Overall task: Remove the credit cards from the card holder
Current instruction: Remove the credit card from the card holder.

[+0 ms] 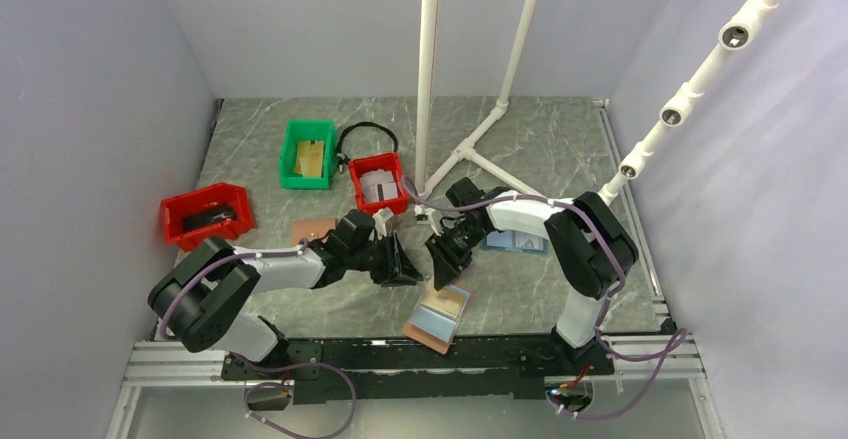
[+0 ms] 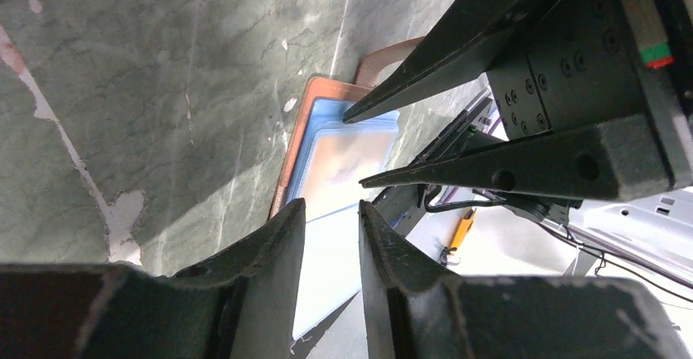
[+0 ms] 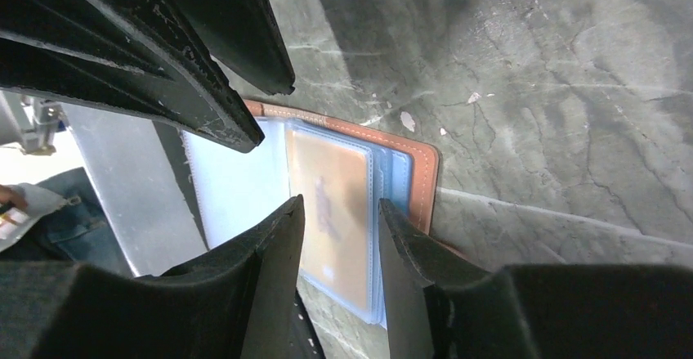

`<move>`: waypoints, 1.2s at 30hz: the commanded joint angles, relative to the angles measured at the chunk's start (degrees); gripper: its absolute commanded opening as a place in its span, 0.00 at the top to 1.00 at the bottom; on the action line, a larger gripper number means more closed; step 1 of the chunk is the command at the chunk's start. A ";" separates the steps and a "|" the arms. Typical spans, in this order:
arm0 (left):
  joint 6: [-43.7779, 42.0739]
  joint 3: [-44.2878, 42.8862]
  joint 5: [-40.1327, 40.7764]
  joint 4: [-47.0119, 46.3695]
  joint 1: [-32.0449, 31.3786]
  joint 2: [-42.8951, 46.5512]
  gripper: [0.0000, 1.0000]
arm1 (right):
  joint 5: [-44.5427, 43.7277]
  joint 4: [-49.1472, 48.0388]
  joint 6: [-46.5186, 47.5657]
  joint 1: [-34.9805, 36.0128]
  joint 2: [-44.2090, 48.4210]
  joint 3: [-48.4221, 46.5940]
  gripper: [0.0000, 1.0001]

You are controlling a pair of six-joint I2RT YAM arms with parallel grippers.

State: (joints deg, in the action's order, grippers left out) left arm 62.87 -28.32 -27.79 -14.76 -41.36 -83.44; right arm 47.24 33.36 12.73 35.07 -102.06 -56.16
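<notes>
On the marbled table (image 1: 560,139), close to its near edge, your card holder (image 1: 440,316) lies spread open with its blue sleeves up, and a credit card (image 3: 333,199) shows through the top sleeve. You seem to be at the reach-in step. The left gripper (image 1: 410,269) and right gripper (image 1: 440,279) hang just above the holder, jaws partly apart and empty, so next pin the holder with one and pinch a card edge with the other.

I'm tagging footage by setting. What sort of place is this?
Probably a lab robot test cell, not a home: plain walls box in a marble-pattern table, a white pipe frame stands over it, and coloured bins sit on it.
</notes>
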 commanded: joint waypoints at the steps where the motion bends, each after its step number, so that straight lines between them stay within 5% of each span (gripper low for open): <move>1: 0.59 -0.23 -1.02 -0.26 0.09 0.17 0.65 | -4.51 1.58 3.62 1.14 2.48 -0.97 0.58; 15: -1.12 -0.18 1.97 4.35 0.06 4.56 0.65 | -25.41 -2.98 4.29 7.66 5.65 2.15 0.58; 20: -1.73 0.10 0.90 2.06 0.10 5.21 0.64 | -9.91 2.84 11.33 6.86 10.70 0.64 0.57; 25: -2.72 -0.82 0.14 1.92 0.07 4.81 0.63 | -3.51 7.74 16.92 2.93 14.80 -0.75 0.56; 36: -2.93 -1.56 -0.29 1.28 0.06 3.81 0.64 | -13.33 6.79 15.75 -1.95 11.19 -2.18 0.46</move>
State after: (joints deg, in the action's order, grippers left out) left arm 61.06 -28.32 -27.14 -11.49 -41.36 -79.59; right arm 36.14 39.53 27.14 32.71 -89.32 -55.79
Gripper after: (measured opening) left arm 0.362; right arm 0.538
